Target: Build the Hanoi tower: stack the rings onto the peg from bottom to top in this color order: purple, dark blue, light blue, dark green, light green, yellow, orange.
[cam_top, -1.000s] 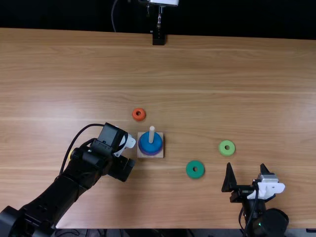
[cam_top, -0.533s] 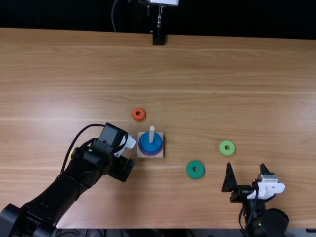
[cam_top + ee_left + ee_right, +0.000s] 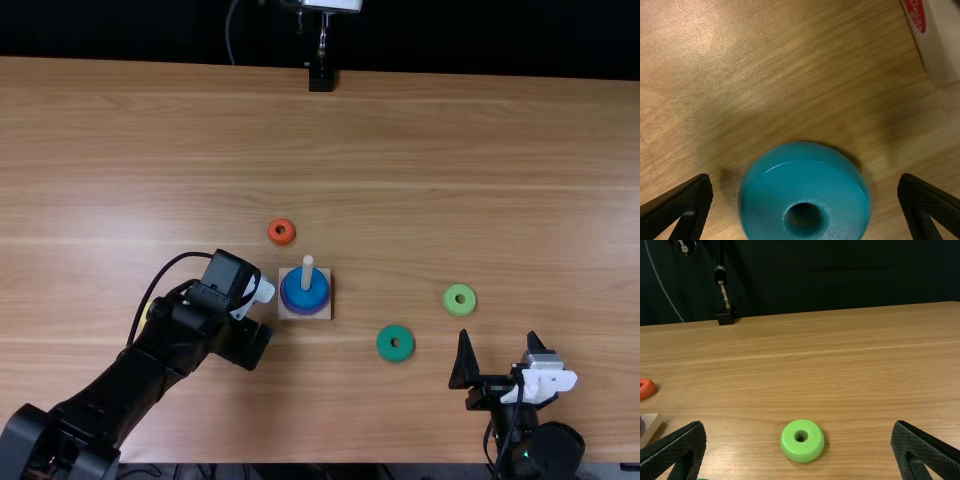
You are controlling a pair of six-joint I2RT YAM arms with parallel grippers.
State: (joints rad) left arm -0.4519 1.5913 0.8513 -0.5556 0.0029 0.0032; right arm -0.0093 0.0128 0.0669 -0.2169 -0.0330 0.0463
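While left arm (image 3: pixel 125 385) mostly blocks yellow ring (image 3: pixel 145 315), left gripper (image 3: pixel 245 342) gapes over glossy light-blue ring (image 3: pixel 805 187) on wooden table (image 3: pixel 400 150); right gripper (image 3: pixel 498 334) released, empty. Square wooden peg base (image 3: pixel 298 315) beside left gripper.

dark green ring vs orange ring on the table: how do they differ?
- Size: the dark green ring is clearly wider; the orange ring is smaller.
- Colour: dark green one is a cool blue-green, orange one a warm reddish orange.
- Place: dark green one sits right of the square wooden peg base and nearer the robot; orange one sits beyond the base.
Shared: both lie flat, off the peg, with a centre hole.
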